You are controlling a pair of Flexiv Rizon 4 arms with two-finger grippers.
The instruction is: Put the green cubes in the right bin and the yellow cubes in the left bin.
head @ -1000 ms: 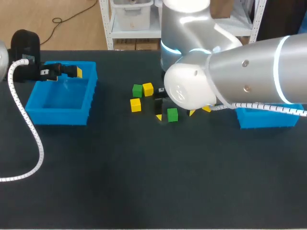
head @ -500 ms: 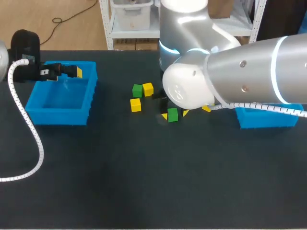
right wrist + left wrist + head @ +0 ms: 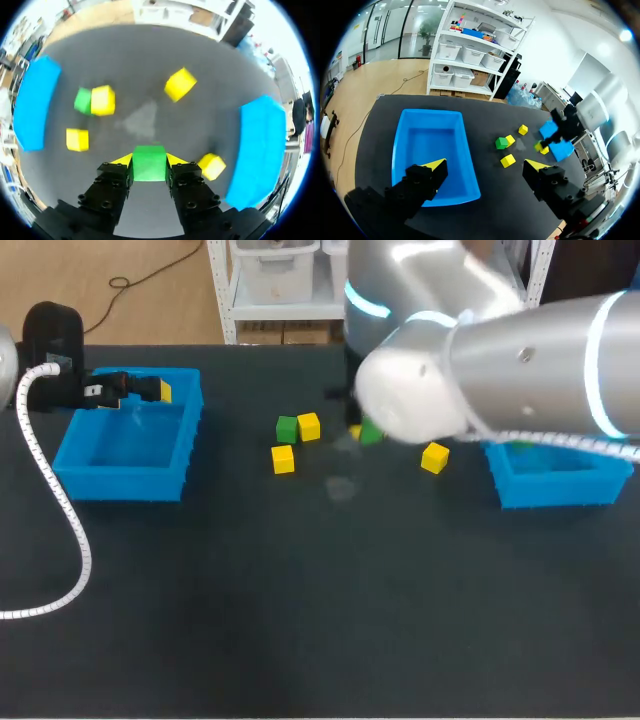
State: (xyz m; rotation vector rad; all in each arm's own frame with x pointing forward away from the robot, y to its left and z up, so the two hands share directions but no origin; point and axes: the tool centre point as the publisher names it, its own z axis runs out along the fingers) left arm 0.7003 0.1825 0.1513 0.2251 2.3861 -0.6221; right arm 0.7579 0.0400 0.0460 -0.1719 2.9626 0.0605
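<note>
My right gripper (image 3: 149, 161) is shut on a green cube (image 3: 149, 163) and holds it above the table's middle; in the head view that cube (image 3: 371, 433) peeks out beside the big right arm. On the table, another green cube (image 3: 287, 428) touches a yellow cube (image 3: 308, 425). A second yellow cube (image 3: 283, 459) lies just in front of them, a third (image 3: 434, 457) near the right bin (image 3: 560, 488). My left gripper (image 3: 135, 390) hangs open over the back of the left bin (image 3: 125, 478), nothing between its fingers (image 3: 434, 166).
Both blue bins stand at the table's sides; the right bin (image 3: 257, 150) lies to the right of the held cube, the left bin (image 3: 34, 102) far off to the other side. The right arm's bulk hides part of the table behind the cubes.
The right gripper closed on the green cube that lay at the table's middle and lifted it up and towards the back. The left arm stayed put.
</note>
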